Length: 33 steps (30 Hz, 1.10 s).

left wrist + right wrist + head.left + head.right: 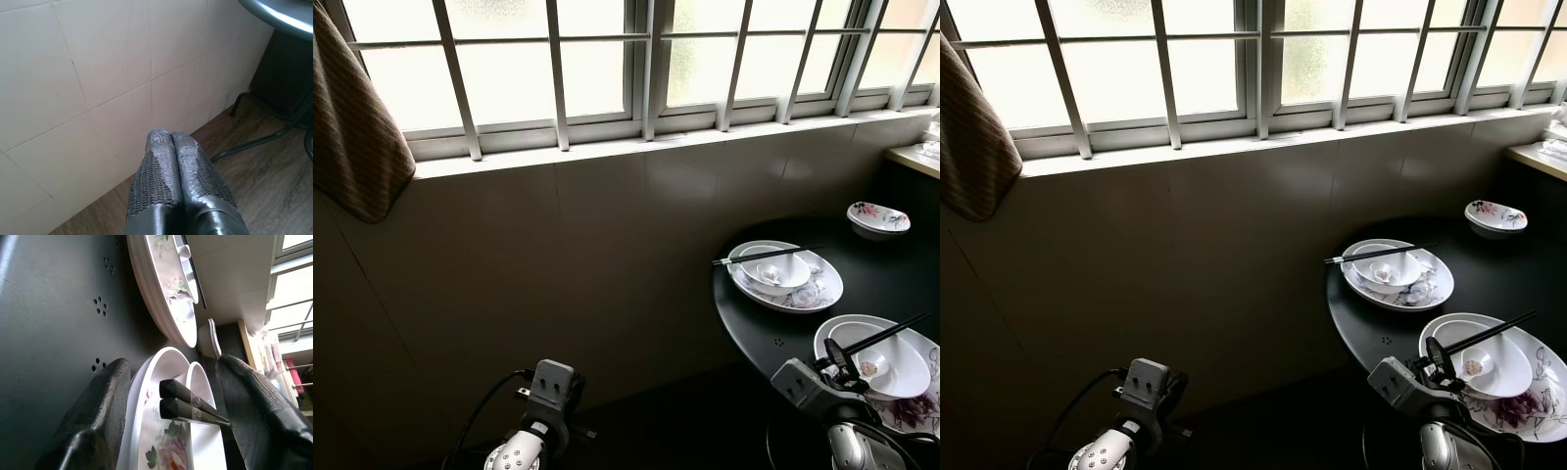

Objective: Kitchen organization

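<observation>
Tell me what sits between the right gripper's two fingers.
The right gripper is open, and the ends of the near chopsticks lie between its fingers, untouched, resting across the near bowl on its plate. The right wrist view shows this.

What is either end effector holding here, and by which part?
Nothing. The right end effector is open around the chopsticks' near ends, not touching; the left end effector is shut, empty.

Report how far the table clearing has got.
Nothing looks cleared: two place settings and a small bowl sit on the dark table. In hand: the open right gripper straddles the near chopsticks. Left: grasping them, then the far chopsticks. The left gripper hangs shut.
</observation>
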Tool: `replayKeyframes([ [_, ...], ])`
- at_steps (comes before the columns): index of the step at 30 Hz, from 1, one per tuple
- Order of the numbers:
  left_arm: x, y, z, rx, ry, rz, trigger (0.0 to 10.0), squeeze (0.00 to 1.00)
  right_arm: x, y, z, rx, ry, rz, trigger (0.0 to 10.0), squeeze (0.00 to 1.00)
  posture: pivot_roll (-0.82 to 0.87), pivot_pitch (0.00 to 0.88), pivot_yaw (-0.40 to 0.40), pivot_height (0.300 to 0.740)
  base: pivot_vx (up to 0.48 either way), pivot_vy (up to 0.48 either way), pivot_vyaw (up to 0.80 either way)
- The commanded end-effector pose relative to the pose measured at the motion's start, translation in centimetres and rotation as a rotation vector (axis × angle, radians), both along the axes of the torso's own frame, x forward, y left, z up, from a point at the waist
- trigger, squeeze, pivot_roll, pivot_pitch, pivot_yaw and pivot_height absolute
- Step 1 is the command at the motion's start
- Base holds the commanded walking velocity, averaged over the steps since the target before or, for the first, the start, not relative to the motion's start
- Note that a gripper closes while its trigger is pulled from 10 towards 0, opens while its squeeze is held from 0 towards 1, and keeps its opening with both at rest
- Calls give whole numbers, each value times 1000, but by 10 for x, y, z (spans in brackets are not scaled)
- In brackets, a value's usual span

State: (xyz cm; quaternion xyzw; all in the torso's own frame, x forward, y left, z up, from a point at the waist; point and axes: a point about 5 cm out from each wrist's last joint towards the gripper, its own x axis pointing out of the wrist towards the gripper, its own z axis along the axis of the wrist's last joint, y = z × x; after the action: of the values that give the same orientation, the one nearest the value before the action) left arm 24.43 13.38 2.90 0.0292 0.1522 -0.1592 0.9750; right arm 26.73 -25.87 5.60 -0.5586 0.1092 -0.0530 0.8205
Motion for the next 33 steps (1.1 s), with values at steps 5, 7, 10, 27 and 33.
replayKeyframes([
  [5, 1, 0, 0, -4, 1, 6, 10000, 0, 5, 0, 2, -5, -24, 18, 10000, 0, -26, 0, -17, 740, 0, 0, 0],
  [7, 1, 0, 1, -5, 0, 8, 10000, 0, 6, -2, 2, -15, -26, 15, 10000, 0, -24, 0, -18, 740, 0, 0, 0],
  [10, 1, 0, 1, -5, 0, 8, 10000, 0, 7, -4, 3, -21, -27, 10, 10000, 0, -25, 0, -19, 740, 0, 0, 0],
  [27, 2, -1, 1, -9, -1, 9, 10000, 0, 10, -8, 4, -46, -45, -5, 3255, 0, -24, 0, -21, 740, 0, 0, 0],
  [33, 1, -1, 1, -10, -1, 10, 10000, 0, 10, -6, 4, -53, -60, 2, 0, 0, -23, 0, -21, 740, 0, 0, 0],
])
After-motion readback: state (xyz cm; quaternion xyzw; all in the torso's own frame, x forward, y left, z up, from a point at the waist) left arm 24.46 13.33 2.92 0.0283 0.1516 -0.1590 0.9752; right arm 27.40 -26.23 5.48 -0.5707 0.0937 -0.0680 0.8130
